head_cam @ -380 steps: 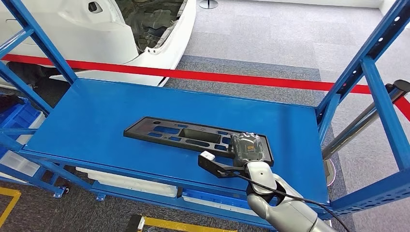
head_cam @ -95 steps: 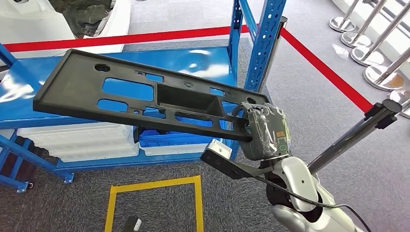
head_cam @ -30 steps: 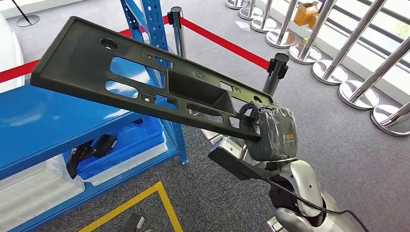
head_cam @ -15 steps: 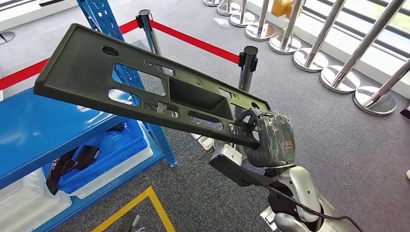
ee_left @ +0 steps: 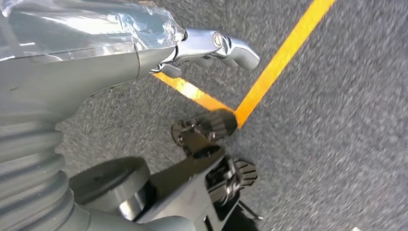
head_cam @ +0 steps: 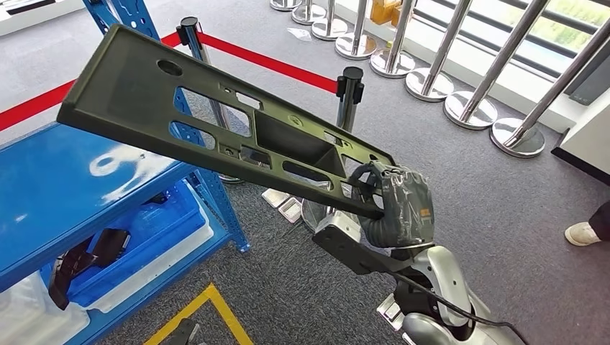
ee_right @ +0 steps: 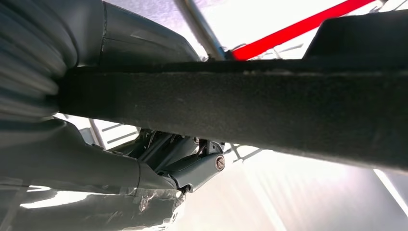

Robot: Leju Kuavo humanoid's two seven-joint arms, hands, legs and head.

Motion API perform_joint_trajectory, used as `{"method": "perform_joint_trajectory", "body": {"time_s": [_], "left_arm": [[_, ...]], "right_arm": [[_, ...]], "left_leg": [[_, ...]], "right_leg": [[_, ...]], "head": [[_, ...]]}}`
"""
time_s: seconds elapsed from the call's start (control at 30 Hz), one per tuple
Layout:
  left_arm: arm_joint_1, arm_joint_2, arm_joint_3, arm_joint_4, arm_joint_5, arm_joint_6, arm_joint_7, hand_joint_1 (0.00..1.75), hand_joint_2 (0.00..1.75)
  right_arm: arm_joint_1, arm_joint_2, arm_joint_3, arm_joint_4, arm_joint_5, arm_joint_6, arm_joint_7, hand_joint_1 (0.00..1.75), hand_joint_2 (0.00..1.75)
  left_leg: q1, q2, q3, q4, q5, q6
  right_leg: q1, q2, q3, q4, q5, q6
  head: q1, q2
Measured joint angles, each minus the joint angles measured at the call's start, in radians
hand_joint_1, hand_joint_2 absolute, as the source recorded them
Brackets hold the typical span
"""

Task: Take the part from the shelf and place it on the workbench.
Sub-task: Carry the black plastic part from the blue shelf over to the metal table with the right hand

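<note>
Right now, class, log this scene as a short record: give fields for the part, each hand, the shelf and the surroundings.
part: long black plastic panel with cut-outs, off the shelf, held in the air, tilted
right hand: right hand grips the panel at one end
left hand: left hand hangs over grey carpet and yellow floor tape, holding nothing
shelf: blue shelf at the left, behind the panel
surroundings: red barrier tape, chrome stanchions, a person's shoe

Right hand (head_cam: 400,205) grips end of black part (head_cam: 216,126), held tilted above blue shelf (head_cam: 65,194) and carpet.
</note>
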Motion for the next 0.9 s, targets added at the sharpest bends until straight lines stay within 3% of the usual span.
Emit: {"method": "perform_joint_trajectory", "body": {"time_s": [0.03, 0.07, 0.17, 0.23, 0.33, 0.4, 0.47, 0.5, 0.53, 0.57, 0.63, 0.7, 0.73, 0.8, 0.87, 0.9], "left_arm": [[0.002, 0.0, 0.0, 0.0, 0.001, -0.002, 0.001, 0.0, 1.75], [0.004, 0.0, 0.0, 0.0, 0.001, -0.004, 0.002, 0.0, 1.75], [0.005, -0.001, 0.0, -0.001, 0.001, -0.004, 0.003, 0.0, 1.75], [0.006, -0.001, 0.0, -0.001, 0.002, -0.004, 0.003, 0.0, 1.75], [0.005, -0.001, 0.0, -0.001, 0.0, -0.005, 0.004, 0.0, 1.75], [0.004, -0.001, 0.0, -0.003, -0.002, -0.005, 0.002, 0.0, 1.75], [0.004, -0.002, 0.0, -0.005, -0.002, -0.002, -0.002, 0.0, 1.75], [0.004, -0.002, 0.0, -0.005, -0.003, 0.0, -0.004, 0.0, 1.75], [0.003, -0.002, 0.0, -0.005, -0.002, 0.002, -0.005, 0.0, 1.75], [0.002, -0.002, 0.0, -0.005, -0.002, 0.004, -0.006, 0.0, 1.75], [-0.002, -0.001, 0.001, -0.005, -0.002, 0.006, -0.006, 0.0, 1.75], [-0.005, 0.001, 0.002, -0.006, -0.002, 0.006, -0.006, 0.0, 1.75], [-0.006, 0.002, 0.002, -0.006, -0.002, 0.007, -0.005, 0.0, 1.75], [-0.007, 0.003, 0.002, -0.006, -0.002, 0.008, -0.005, 0.0, 1.75], [-0.007, 0.003, 0.002, -0.006, -0.001, 0.007, -0.005, 0.0, 1.75], [-0.006, 0.003, 0.003, -0.007, -0.001, 0.006, -0.005, 0.0, 1.75]], "right_arm": [[0.0, 0.0, 0.0, 0.003, 0.0, 0.0, 0.0, 1.75, 1.75], [0.0, 0.0, 0.0, 0.005, 0.0, 0.0, 0.0, 1.75, 1.75], [-0.001, 0.001, 0.0, 0.009, -0.001, 0.0, 0.0, 1.75, 1.75], [-0.002, 0.002, 0.0, 0.011, -0.001, 0.0, 0.0, 1.75, 1.75], [-0.002, 0.005, 0.0, 0.013, -0.007, -0.003, 0.002, 1.75, 1.75], [-0.002, 0.006, 0.0, 0.014, -0.022, -0.009, 0.006, 1.75, 1.75], [-0.002, 0.007, 0.0, 0.018, -0.037, -0.015, 0.006, 1.75, 1.75], [-0.002, 0.007, 0.0, 0.02, -0.041, -0.017, 0.005, 1.75, 1.75], [-0.002, 0.007, 0.0, 0.022, -0.043, -0.019, 0.002, 1.75, 1.75], [-0.002, 0.007, 0.0, 0.023, -0.044, -0.019, 0.0, 1.75, 1.75], [-0.003, 0.008, 0.0, 0.025, -0.046, -0.019, -0.002, 1.75, 1.75], [-0.006, 0.011, -0.001, 0.025, -0.048, -0.019, -0.002, 1.75, 1.75], [-0.007, 0.012, -0.001, 0.026, -0.047, -0.019, -0.002, 1.75, 1.75], [-0.008, 0.013, -0.002, 0.027, -0.046, -0.018, -0.002, 1.75, 1.75], [-0.009, 0.013, -0.003, 0.028, -0.044, -0.017, -0.001, 1.75, 1.75], [-0.011, 0.013, -0.003, 0.028, -0.043, -0.017, -0.001, 1.75, 1.75]], "left_leg": [[0.001, 0.009, -0.001, 0.002, -0.001, -0.001], [0.002, 0.016, -0.001, 0.004, -0.003, -0.002], [0.001, 0.033, -0.002, 0.018, -0.014, -0.015], [-0.004, 0.04, -0.002, 0.024, -0.019, -0.026], [-0.001, 0.039, 0.001, 0.029, -0.029, -0.042], [0.003, 0.016, -0.021, 0.091, -0.074, -0.051], [0.003, -0.001, -0.078, 0.22, -0.139, -0.054], [0.003, -0.003, -0.105, 0.278, -0.158, -0.054], [0.002, -0.005, -0.119, 0.305, -0.158, -0.052], [0.001, -0.007, -0.115, 0.294, -0.138, -0.048], [-0.002, -0.024, -0.063, 0.171, -0.064, -0.036], [-0.004, -0.055, -0.016, 0.056, -0.018, -0.028], [-0.007, -0.066, -0.007, 0.031, -0.014, -0.026], [-0.008, -0.06, -0.004, 0.019, -0.013, -0.023], [-0.004, -0.043, 0.002, 0.004, -0.005, -0.013], [-0.001, -0.033, 0.005, -0.003, 0.0, -0.008]], "right_leg": [[-0.001, -0.003, -0.006, 0.016, 0.003, 0.002], [-0.002, -0.006, 0.01, -0.011, 0.025, 0.004], [-0.001, -0.041, 0.109, -0.204, 0.106, -0.001], [0.004, -0.049, 0.129, -0.252, 0.113, -0.013], [0.004, -0.029, 0.127, -0.257, 0.119, -0.031], [0.001, -0.019, 0.128, -0.261, 0.124, -0.04], [0.003, -0.007, 0.126, -0.261, 0.125, -0.044], [0.004, 0.001, 0.126, -0.261, 0.126, -0.044], [0.006, 0.01, 0.126, -0.26, 0.126, -0.045], [0.007, 0.019, 0.127, -0.26, 0.126, -0.045], [0.008, 0.038, 0.13, -0.259, 0.126, -0.045], [0.008, 0.053, 0.128, -0.258, 0.128, -0.041], [0.005, 0.06, 0.124, -0.258, 0.13, -0.038], [0.002, 0.074, 0.12, -0.262, 0.135, -0.027], [0.004, 0.055, 0.112, -0.244, 0.121, -0.018], [0.006, 0.037, 0.097, -0.21, 0.098, -0.015]], "head": [[0.004, 0.0], [0.007, 0.0], [0.021, 0.0], [0.021, 0.0], [0.014, 0.0], [0.005, 0.0], [-0.009, 0.0], [-0.013, 0.0], [-0.016, 0.0], [-0.02, 0.0], [-0.026, 0.0], [-0.028, 0.0], [-0.028, 0.0], [-0.03, 0.0], [-0.025, 0.0], [-0.019, 0.0]]}}
